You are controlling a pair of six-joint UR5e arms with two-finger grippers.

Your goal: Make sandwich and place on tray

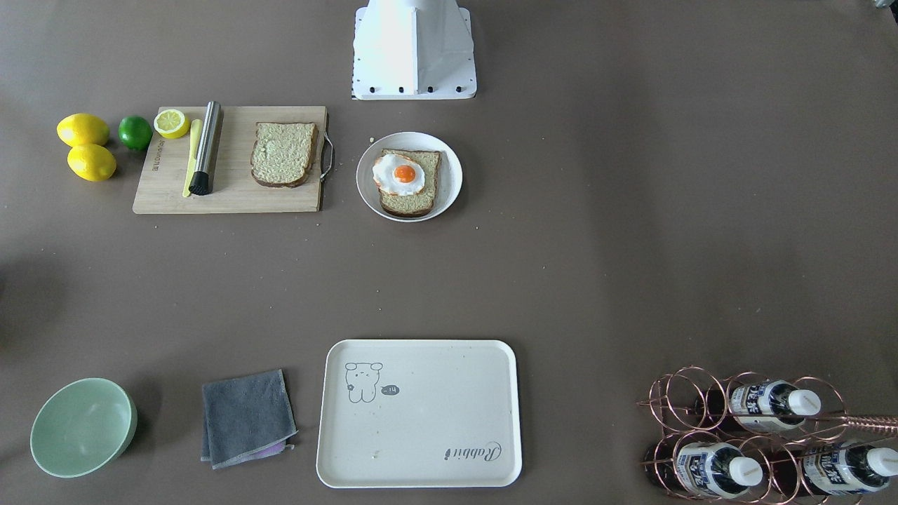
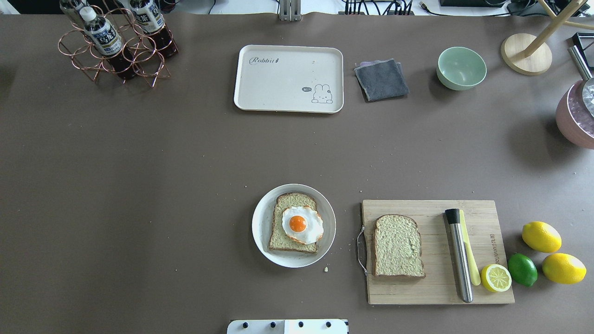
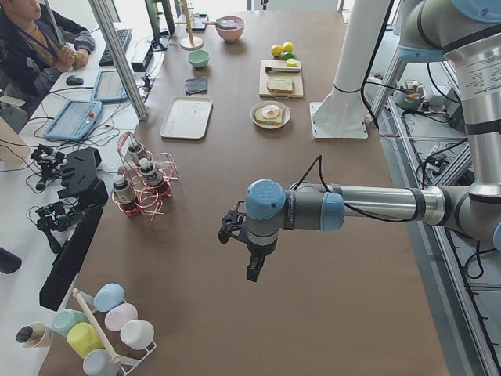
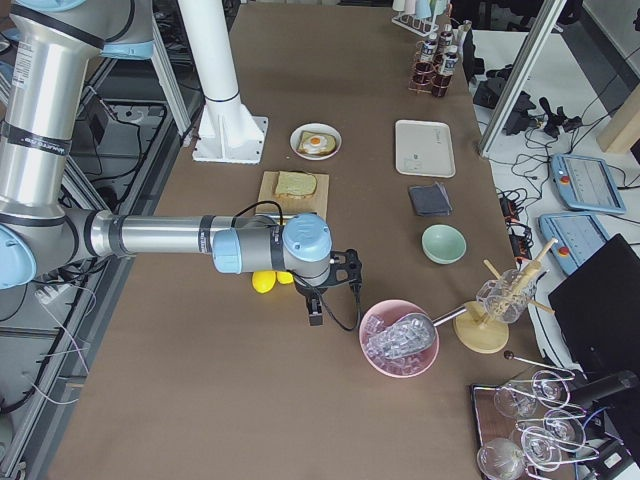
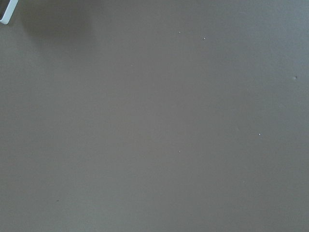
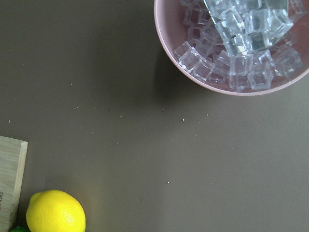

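One bread slice (image 2: 283, 232) lies on a round white plate (image 2: 262, 227) with the fried egg (image 2: 301, 225) on top. The second bread slice (image 2: 398, 246) lies flat on the wooden cutting board (image 2: 436, 278), to the plate's right. The cream tray (image 2: 288, 79) sits bare at the table's far side. My left gripper (image 3: 254, 270) hangs over bare table, far from the food; I cannot tell whether it is open or shut. My right gripper (image 4: 315, 315) hangs near the lemons and the ice bowl; I cannot tell its state either.
A steel muddler (image 2: 459, 255) and half lemon (image 2: 495, 277) lie on the board; a lime (image 2: 522, 269) and two lemons (image 2: 541, 236) sit by it. A grey cloth (image 2: 381, 79), green bowl (image 2: 461, 67), bottle rack (image 2: 116, 44) and pink ice bowl (image 4: 400, 338) line the table's far side and right end.
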